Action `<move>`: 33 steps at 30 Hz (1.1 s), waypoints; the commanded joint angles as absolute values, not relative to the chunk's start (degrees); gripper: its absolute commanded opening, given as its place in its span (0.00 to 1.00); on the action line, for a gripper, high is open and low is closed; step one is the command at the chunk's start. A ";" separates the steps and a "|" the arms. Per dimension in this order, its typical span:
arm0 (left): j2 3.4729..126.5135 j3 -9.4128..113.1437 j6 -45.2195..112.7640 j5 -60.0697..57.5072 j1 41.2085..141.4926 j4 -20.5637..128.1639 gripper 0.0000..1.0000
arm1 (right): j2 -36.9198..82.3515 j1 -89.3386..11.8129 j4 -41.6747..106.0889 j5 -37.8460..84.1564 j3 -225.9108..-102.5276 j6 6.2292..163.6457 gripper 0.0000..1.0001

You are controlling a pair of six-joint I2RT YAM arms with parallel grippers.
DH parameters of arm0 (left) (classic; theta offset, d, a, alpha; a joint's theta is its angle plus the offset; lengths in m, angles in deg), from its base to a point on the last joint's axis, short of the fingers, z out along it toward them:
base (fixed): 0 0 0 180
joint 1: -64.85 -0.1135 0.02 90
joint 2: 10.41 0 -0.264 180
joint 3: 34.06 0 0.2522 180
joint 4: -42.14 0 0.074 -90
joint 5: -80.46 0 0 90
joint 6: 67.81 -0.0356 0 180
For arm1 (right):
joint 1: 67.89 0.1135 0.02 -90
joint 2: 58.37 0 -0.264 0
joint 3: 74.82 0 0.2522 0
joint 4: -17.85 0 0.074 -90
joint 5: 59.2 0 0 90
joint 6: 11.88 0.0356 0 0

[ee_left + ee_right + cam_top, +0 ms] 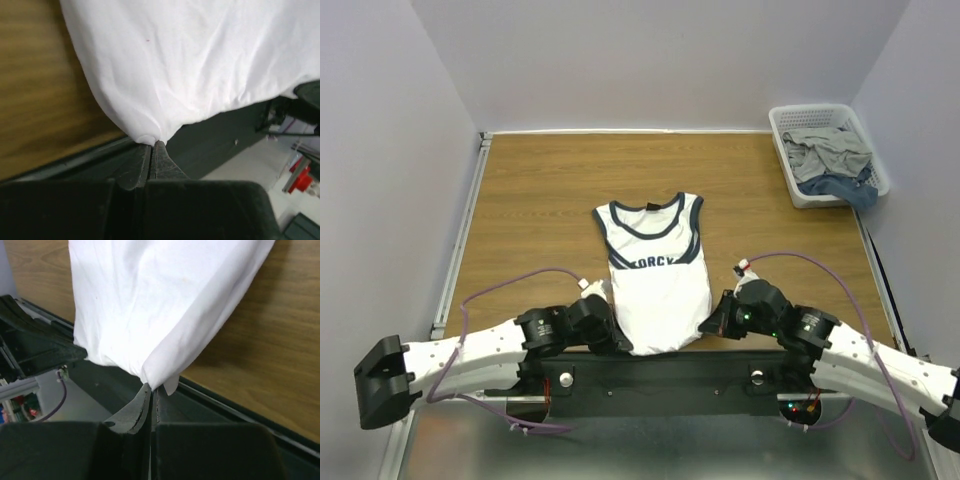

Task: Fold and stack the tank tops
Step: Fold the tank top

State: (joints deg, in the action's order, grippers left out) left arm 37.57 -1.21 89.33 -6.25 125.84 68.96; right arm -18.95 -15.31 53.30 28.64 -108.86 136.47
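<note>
The left hand and right hand grip the bottom corners of the tank top; folding probably needs an even lift.

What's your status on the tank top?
Left jaws, right jaws shut on tank top bottom corners. Spread on table, print up. Basket far right, out of the way.

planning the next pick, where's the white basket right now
In the top view the white basket sits at the far right corner of the table, beyond and right of the tank top.
</note>
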 commanded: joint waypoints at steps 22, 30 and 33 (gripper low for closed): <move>41.17 20.56 76.09 -12.63 110.83 70.42 0.00 | 3.77 -15.23 58.07 51.54 -142.90 120.23 0.00; 48.38 26.44 69.40 -7.70 100.81 65.66 0.00 | 10.53 -24.99 52.80 45.57 -149.49 113.55 0.00; 51.54 28.38 67.46 -5.68 96.94 64.00 0.00 | 14.31 -28.33 51.74 42.67 -152.30 111.61 0.00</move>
